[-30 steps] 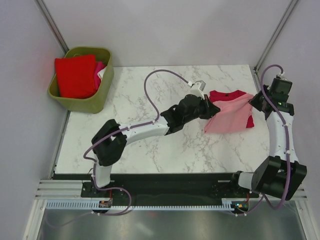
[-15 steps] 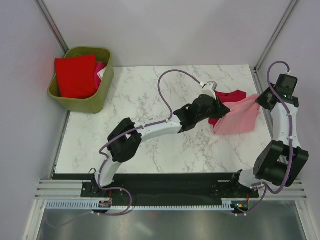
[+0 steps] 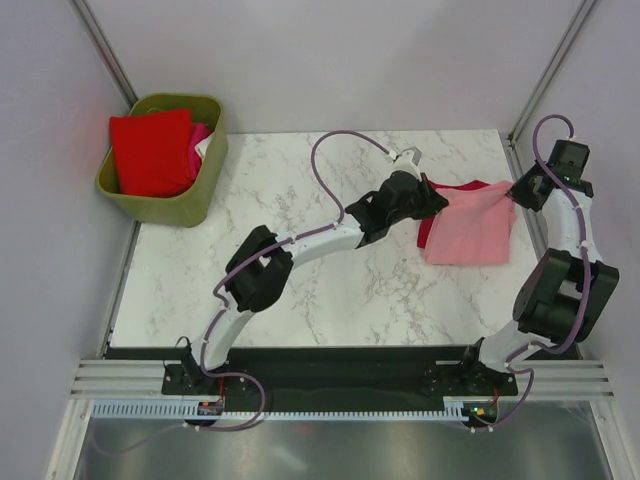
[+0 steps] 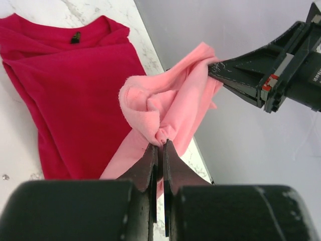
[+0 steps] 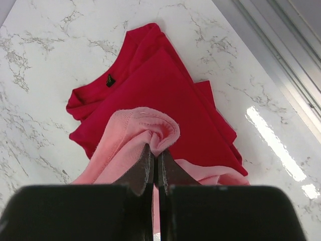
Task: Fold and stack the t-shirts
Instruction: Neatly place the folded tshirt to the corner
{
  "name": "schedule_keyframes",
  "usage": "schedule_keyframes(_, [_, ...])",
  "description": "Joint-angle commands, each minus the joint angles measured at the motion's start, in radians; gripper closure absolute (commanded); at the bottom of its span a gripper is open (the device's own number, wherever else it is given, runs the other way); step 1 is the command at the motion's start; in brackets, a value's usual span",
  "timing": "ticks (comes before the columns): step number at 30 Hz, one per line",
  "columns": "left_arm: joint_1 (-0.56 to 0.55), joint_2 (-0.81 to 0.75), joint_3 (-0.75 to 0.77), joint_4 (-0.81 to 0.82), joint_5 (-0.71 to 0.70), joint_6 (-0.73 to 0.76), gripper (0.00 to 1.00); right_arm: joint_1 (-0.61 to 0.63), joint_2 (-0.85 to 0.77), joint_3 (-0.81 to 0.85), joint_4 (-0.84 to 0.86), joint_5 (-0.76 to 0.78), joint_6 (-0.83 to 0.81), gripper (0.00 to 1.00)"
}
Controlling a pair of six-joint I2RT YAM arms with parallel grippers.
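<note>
Both arms shifted toward the far edge vs half a sec ago, and the light pink tee (image 3: 470,230) they carry btw them went from a slanted drape to a much squarer sheet. 1 s back it sat further left.

Left gripper (image 4: 160,145): jaws pinched basically all the way together, w/ a bunched wad of pink cloth squeezed btw the tips. Right gripper (image 5: 154,149): same deal, closed tight on a rolled hem of the same tee. The left wrist cam shows the right one clamped on the opposite corner, fabric sagging in a loose fold btw the two grips.

Dark crimson tee (image 5: 165,83) lies flat on the marble table (image 3: 300,280) right under the pink one, collar + black tag toward the far edge. From overhead the pink covers most of it; only a strip along the far edge and a sliver on the left poke out. Can't tell how much of the pink actually rests on it vs hangs.

Other tees are in the olive basket (image 3: 165,208) at the far left corner, well apart from the arms: bright red tee (image 3: 150,150) on top, bits of a hot pink tee (image 3: 197,138) and a white tee (image 3: 206,148) beside it.
</note>
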Motion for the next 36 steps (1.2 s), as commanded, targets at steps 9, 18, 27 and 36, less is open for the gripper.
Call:
schedule_keyframes(9, [0.068,0.169,0.184,0.039,0.037,-0.075,0.98,0.021,0.202,0.169,0.121,-0.072,0.033,1.00])
schedule_keyframes(18, [0.125,0.287,0.310,0.043,0.029,-0.118,0.98,0.043,0.372,0.292,0.140,-0.085,0.051,0.99])
schedule_keyframes(27, [0.214,0.450,0.548,-0.029,0.103,-0.053,0.28,0.070,0.499,0.378,0.164,-0.060,0.051,0.25])
schedule_keyframes(36, [0.217,0.082,0.163,-0.061,-0.112,0.254,0.11,0.141,0.247,0.229,0.178,0.095,-0.102,0.26])
